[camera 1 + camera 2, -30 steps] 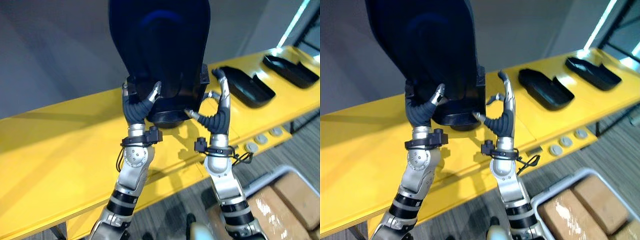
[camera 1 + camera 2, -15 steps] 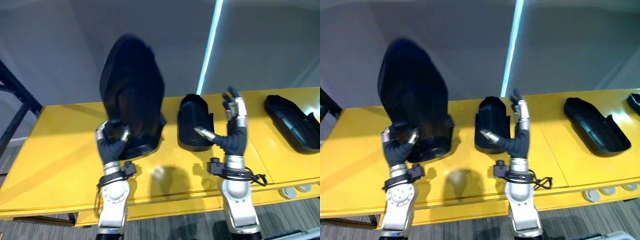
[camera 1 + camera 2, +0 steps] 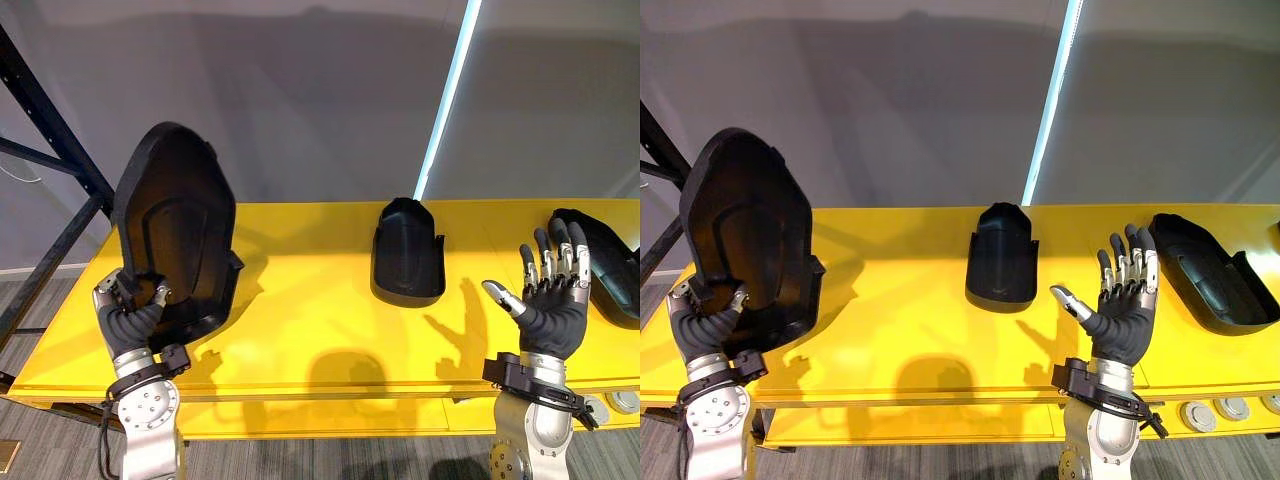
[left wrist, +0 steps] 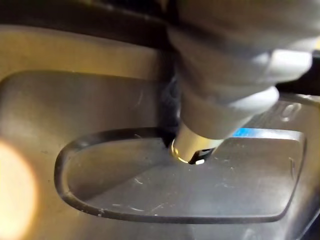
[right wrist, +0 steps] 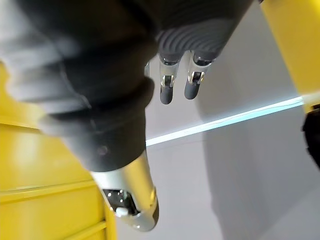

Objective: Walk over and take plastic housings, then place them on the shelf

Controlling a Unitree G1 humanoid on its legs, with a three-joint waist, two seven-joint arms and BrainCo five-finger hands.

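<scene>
The left hand (image 3: 130,320) has its fingers curled round the lower edge of the large housing (image 3: 175,230), a black plastic shell held upright at 9 o'clock in the head views. In the left wrist view its thumb (image 4: 220,100) presses on the shell's recessed inner face. The shell's lower end sits low at the yellow shelf (image 3: 300,310), though I cannot tell whether it rests there. A second ago both hands were on this housing. Now the right hand (image 3: 550,310) is well apart from it at 4 o'clock, raised with palm facing in, fingers straight and spread, holding nothing. Half a second ago that hand stood just beside the small housing (image 3: 408,250). It is now clear of it, toward the housing's 4 o'clock. The small housing stands on the shelf close to centre, and the third housing (image 3: 1205,270) lies on the shelf at 3 o'clock. The whole picture has shifted since the earlier frames, so the camera has moved. A black frame (image 3: 50,130) now shows at 10 o'clock, and the light strip (image 3: 450,90) on the wall runs down from 1 o'clock.
</scene>
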